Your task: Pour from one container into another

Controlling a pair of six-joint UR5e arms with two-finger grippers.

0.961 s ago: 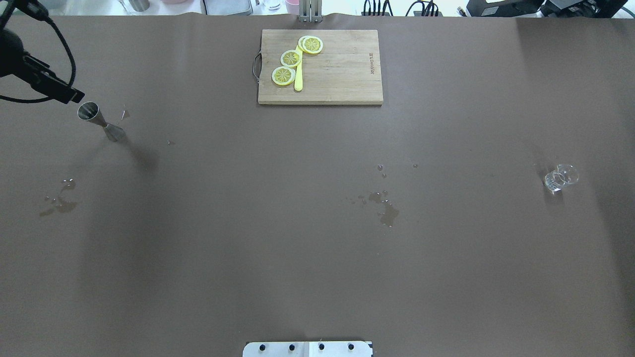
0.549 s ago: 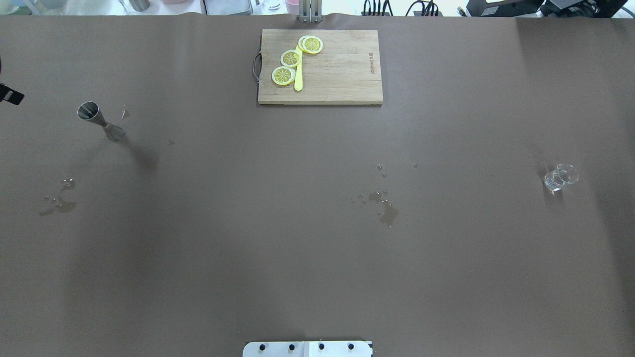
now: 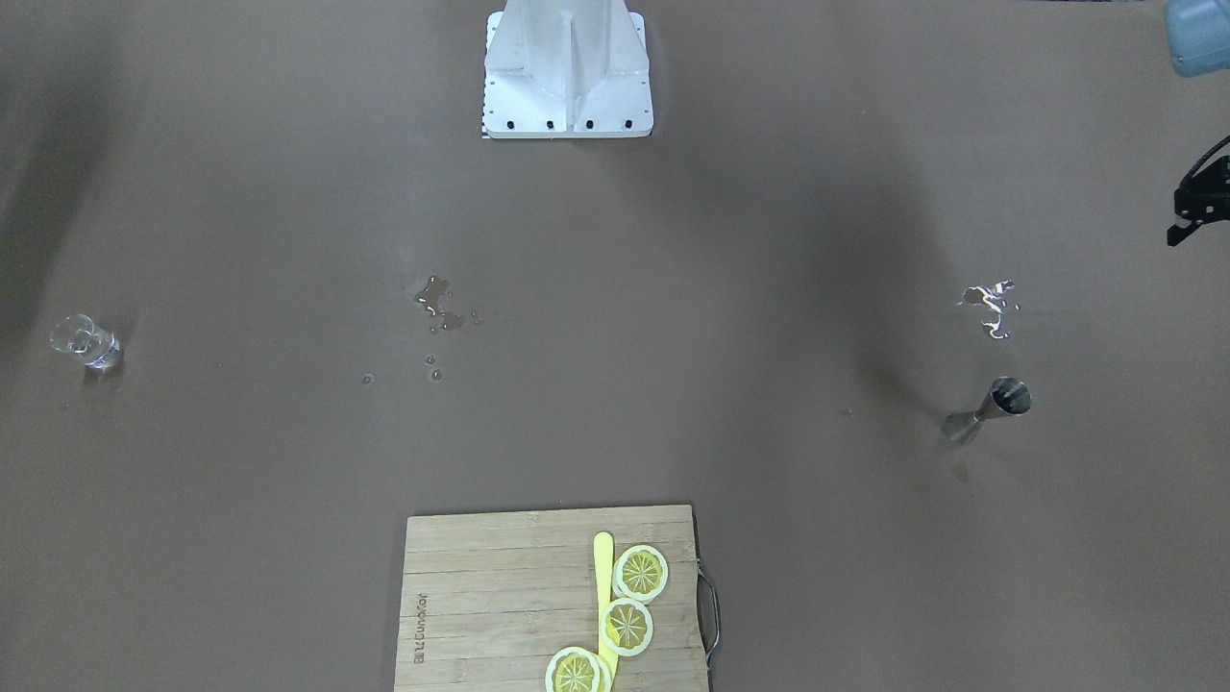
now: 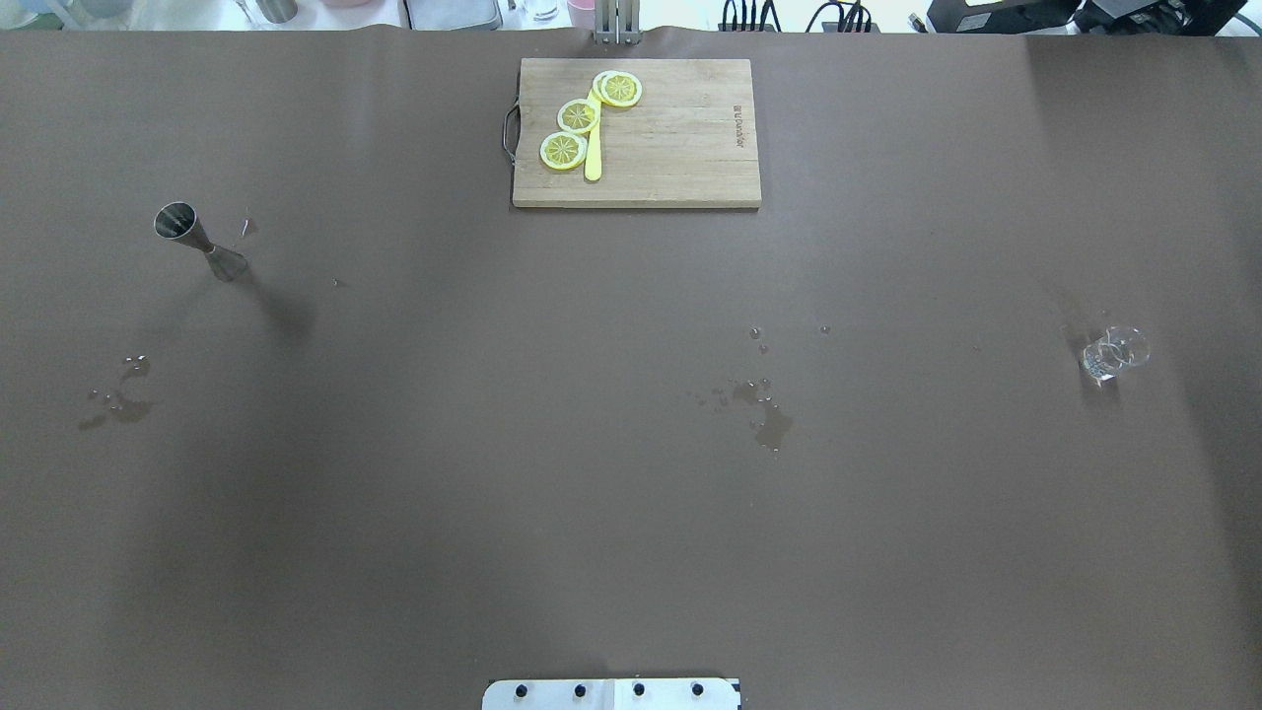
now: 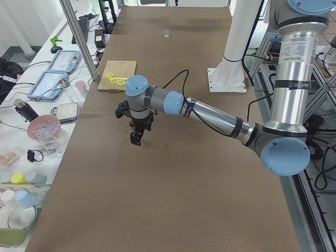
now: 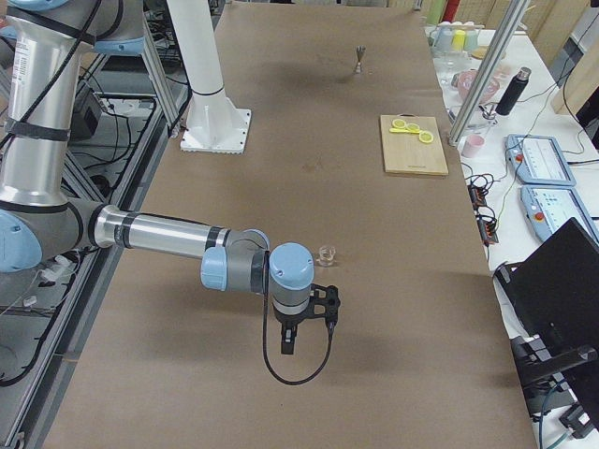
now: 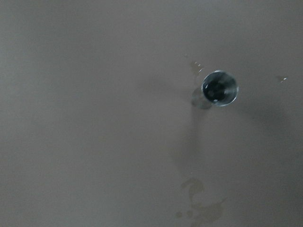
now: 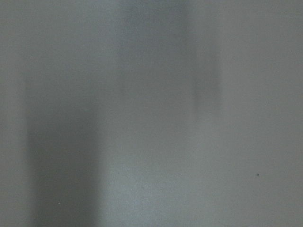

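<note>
Now — left hand hangs downward | right hand likewise | apart or together: apart

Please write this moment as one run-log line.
jigger upright, unheld | glass upright, unheld | left gripper off jigger | wet spots on table

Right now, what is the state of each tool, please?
Left tool: empty; open or closed cannot be told, half out of view.
Right tool: empty; open or closed cannot be told.

Wide bare table separates the jigger near its left edge, shot glass near its right edge, cutting board at the far edge.
</note>
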